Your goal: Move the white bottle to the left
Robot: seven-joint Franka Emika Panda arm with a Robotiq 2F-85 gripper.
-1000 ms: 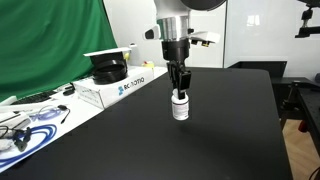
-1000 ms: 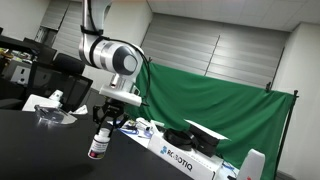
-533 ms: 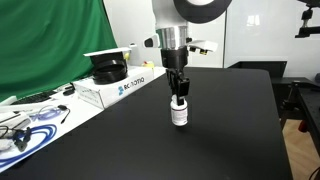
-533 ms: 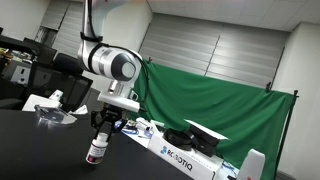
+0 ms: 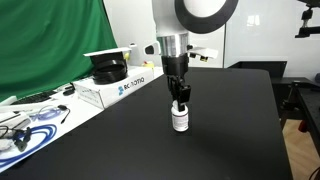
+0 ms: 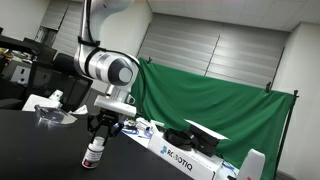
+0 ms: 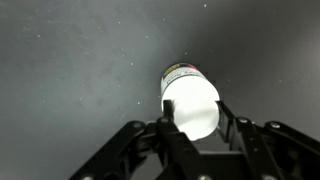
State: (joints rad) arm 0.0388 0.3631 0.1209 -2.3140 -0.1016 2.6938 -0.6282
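Observation:
The white bottle (image 5: pixel 180 121) is a small white cylinder with a darker label band, held upright at or just above the black table (image 5: pixel 235 135). My gripper (image 5: pixel 180 98) comes straight down on it, and its fingers are shut on the cap end. In an exterior view the bottle (image 6: pixel 92 155) hangs below the gripper (image 6: pixel 101 133). In the wrist view the white cap (image 7: pixel 190 100) sits between the two black fingers (image 7: pixel 191 124), which press on both of its sides.
A white Robotiq box (image 5: pixel 125 86) with a black device (image 5: pixel 108 68) on top stands along the table's side; it also shows in an exterior view (image 6: pixel 186 156). Cables and small items (image 5: pixel 25 125) lie beside it. A green curtain (image 6: pixel 220 100) hangs behind.
My gripper has lowered the bottle toward the table, and it sits lower in both exterior views. The grip has stayed shut on it.

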